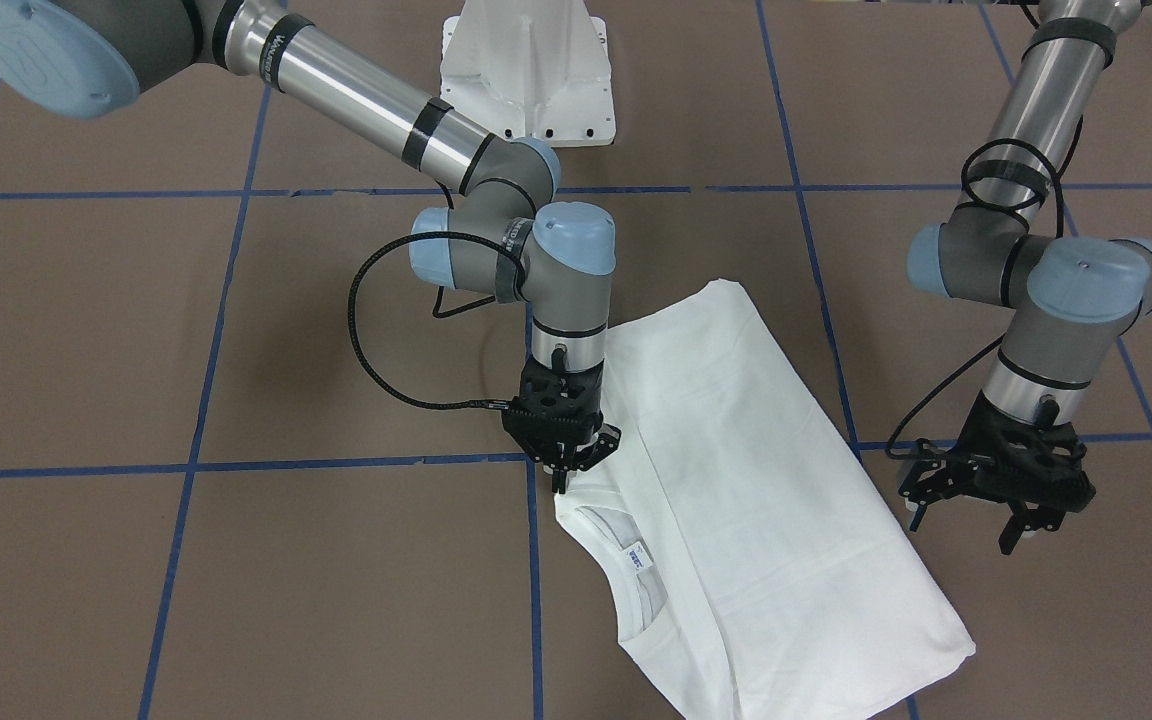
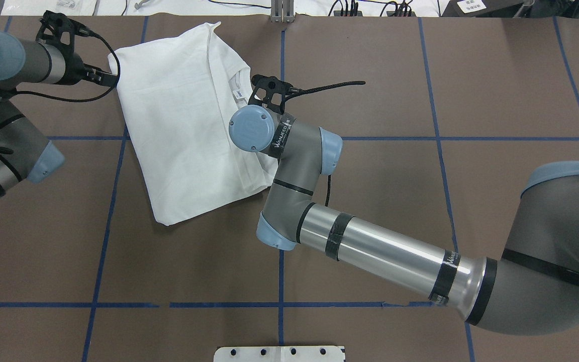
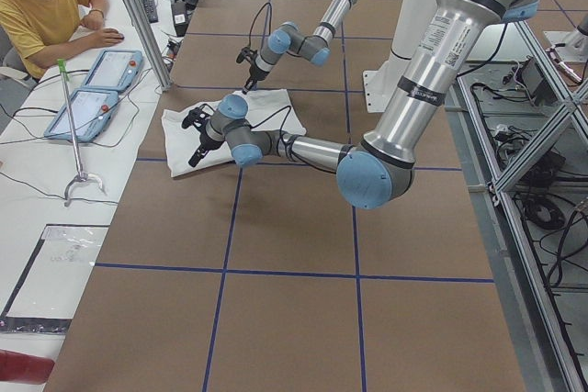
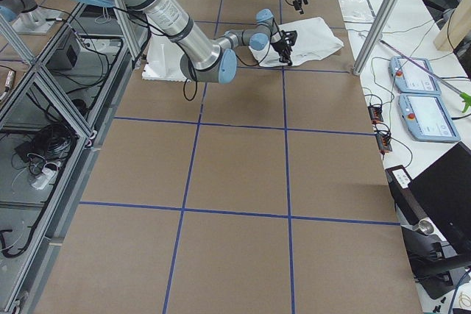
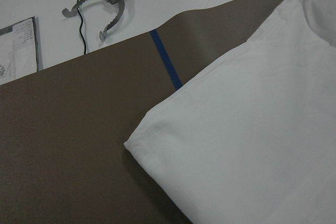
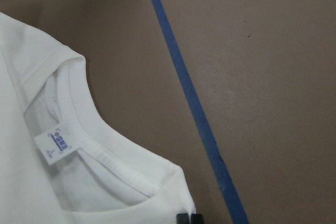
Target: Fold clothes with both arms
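Observation:
The white T-shirt lies folded lengthwise on the brown table, collar and neck label facing up; blue printed text shows on the label. My right gripper points down with its jaws together on the shirt's shoulder corner beside the collar; its fingertips sit on the cloth edge in the right wrist view. My left gripper is open and empty, held off the shirt's other long side, near the corner that shows in the left wrist view.
The white metal pedestal stands at the robot's base. Blue tape lines cross the table. An operator sits at a side desk with two pendants. Metal tongs lie past the table's edge.

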You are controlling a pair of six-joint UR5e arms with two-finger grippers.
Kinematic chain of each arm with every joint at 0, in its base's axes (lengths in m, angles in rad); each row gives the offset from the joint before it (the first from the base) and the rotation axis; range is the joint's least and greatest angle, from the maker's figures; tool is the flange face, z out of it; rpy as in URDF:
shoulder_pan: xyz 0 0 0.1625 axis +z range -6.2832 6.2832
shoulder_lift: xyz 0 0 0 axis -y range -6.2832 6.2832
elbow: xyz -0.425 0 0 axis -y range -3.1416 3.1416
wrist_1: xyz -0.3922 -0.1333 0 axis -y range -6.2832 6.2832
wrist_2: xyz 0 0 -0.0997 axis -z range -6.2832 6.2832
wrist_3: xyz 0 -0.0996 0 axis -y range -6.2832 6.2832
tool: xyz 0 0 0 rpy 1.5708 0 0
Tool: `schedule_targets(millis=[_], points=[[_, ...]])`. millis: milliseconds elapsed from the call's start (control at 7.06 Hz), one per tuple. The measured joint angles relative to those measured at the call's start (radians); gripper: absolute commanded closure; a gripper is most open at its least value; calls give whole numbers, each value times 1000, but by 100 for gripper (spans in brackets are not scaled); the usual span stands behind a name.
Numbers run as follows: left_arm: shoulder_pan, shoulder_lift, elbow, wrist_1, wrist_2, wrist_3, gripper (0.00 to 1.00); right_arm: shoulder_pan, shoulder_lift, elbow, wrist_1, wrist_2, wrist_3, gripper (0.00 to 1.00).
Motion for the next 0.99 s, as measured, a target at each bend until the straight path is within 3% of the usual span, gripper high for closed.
schedule_targets(millis=[283, 850, 992], points=[[1, 0, -9, -2, -1, -1, 0, -1, -49, 185, -189, 3, 2, 100], [9, -1, -32, -2, -3, 0, 0, -87, -479, 749, -312, -59, 13, 100], [11, -2, -37, -2, -3, -1, 0, -122, -533, 826, -338, -85, 21, 38]])
